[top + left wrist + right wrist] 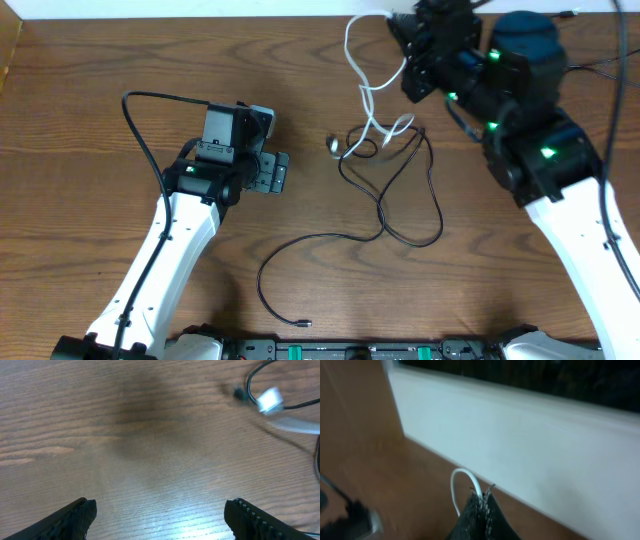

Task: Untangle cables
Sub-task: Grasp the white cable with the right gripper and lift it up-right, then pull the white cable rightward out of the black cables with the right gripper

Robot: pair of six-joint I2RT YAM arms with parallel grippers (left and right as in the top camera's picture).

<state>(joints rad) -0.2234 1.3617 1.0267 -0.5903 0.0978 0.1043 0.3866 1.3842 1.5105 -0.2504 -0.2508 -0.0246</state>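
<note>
The white cable point(362, 70) runs from my right gripper point(396, 22) at the table's far edge down to a tangle with a black cable point(400, 190) at centre right. My right gripper point(482, 496) is shut on the white cable point(457, 487), which loops out of its tips. The black cable trails left to a small plug point(304, 323) near the front edge. My left gripper point(280, 172) is open and empty, left of the tangle. In the left wrist view its fingers point(160, 517) stand wide apart over bare wood, with a white plug end point(269, 400) and black cable at the top right.
A white wall or ledge point(530, 435) runs along the table's far edge just behind my right gripper. A thick black arm cable point(140, 130) arcs beside the left arm. A raised wooden edge point(10, 50) borders the table at far left.
</note>
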